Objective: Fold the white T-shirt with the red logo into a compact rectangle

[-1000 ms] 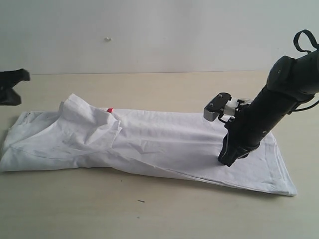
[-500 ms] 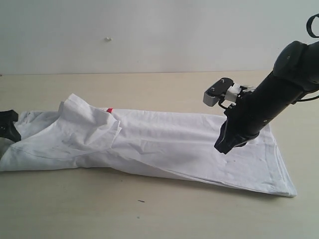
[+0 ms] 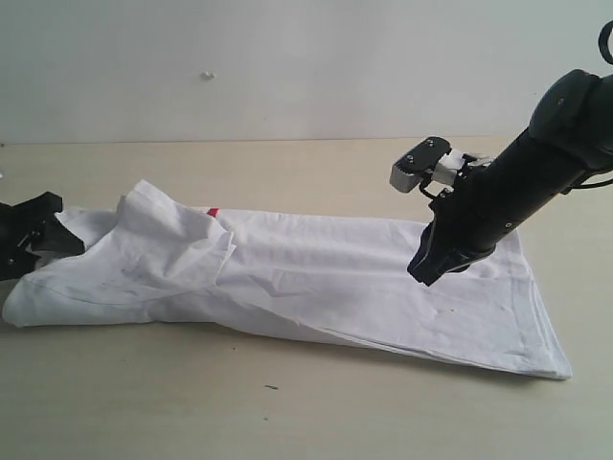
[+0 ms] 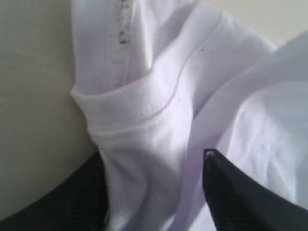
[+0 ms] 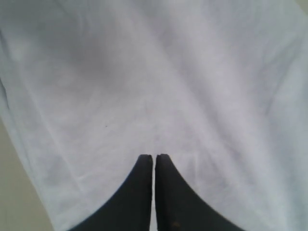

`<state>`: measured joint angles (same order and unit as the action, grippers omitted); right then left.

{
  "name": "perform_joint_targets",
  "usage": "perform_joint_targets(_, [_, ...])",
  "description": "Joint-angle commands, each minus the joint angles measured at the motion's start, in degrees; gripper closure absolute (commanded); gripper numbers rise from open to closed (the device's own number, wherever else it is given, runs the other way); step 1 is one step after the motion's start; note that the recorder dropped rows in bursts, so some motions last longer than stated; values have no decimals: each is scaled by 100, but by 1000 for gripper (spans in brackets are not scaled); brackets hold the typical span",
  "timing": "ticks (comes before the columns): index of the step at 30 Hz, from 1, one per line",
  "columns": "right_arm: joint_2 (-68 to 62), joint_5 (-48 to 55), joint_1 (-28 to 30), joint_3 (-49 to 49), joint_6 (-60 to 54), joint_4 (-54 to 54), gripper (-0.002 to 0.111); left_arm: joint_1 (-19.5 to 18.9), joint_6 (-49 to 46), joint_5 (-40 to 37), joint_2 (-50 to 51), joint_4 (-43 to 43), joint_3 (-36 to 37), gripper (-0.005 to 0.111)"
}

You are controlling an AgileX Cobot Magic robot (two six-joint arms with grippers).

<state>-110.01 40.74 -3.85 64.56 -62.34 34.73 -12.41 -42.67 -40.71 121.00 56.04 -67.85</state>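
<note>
Straddling a hemmed fold of the shirt [image 3: 316,278] with my left gripper [image 4: 151,156], fingers spread — set, I judge, to pinch it; right gripper [image 5: 154,156], fingers pressed together, hovers empty above.

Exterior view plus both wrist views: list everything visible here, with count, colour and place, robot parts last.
white T-shirt: one, white, lying lengthwise across the table, partly folded, with a raised flap near its left end.
red logo: one, only a small red sliver shows at the shirt's far edge beside the flap.
table: one, light tan, under everything.
wall: one, pale grey, behind the table.
wall mark: one, whitish, high on the wall.
speck: one, dark, on the table in front of the shirt.
left gripper: one, black, at the shirt's left end, jaws apart with a fold of cloth between them.
right gripper: one, black, over the shirt's right part, jaws together, holding nothing.
</note>
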Motion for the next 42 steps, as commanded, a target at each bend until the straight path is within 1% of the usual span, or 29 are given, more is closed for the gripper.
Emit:
perform_joint_targets(1, [66,-27,-14,-19,-55,43,104,-17,-422,-716,231,-94,-112,50])
perform_joint_targets(3, [66,-27,-14,-19,-55,43,104,-103,-492,-1253,231,-94,-302,50])
perform_joint_targets(5, [66,-16,-14,-19,-55,43,104,-164,-492,-1522,231,-94,-378,51])
perform_joint_targets(11, [66,-16,-14,-19,-55,43,104,-149,-482,-1595,231,-330,-401,52])
perform_joint_targets(13, [66,-16,-14,-19,-55,43,104,-127,-423,-1595,231,-319,-401,55])
perform_joint_targets(14, [66,-16,-14,-19,-55,43,104,-127,-423,-1595,231,-319,-401,59])
perform_joint_targets(16, [66,-16,-14,-19,-55,54,104,-127,-423,-1595,231,-309,-401,72])
perform_joint_targets(18, [66,-16,-14,-19,-55,54,104,-127,-423,-1655,231,-309,-401,90])
perform_joint_targets(19, [66,-16,-14,-19,-55,54,104,-127,-423,-1750,231,-278,-401,107])
perform_joint_targets(21, [66,-16,-14,-19,-55,54,104,-127,-408,-1805,231,-174,-401,106])
perform_joint_targets(25, [66,-16,-14,-19,-55,54,104,-127,-385,-1843,231,-229,-401,107])
perform_joint_targets(27, [90,-16,-14,-19,-55,43,104,-127,-133,-1855,190,-358,-412,107])
perform_joint_targets(31, [212,-57,-14,-19,-44,-47,104,-116,349,-1942,-348,-402,-476,107])
perform_joint_targets(33, [212,-131,-14,-19,268,-446,104,-52,634,-2143,-692,-402,-545,107])
perform_joint_targets(35, [223,-252,-14,-19,644,-719,104,102,816,-2156,-924,-402,-568,107])
perform_joint_targets(38, [237,-536,-14,-19,1275,-1063,104,470,1159,-2144,-1241,-391,-632,107])
perform_joint_targets(42, [245,-592,-14,-19,1973,-1936,104,1168,1520,-2134,-1485,-391,-795,107])
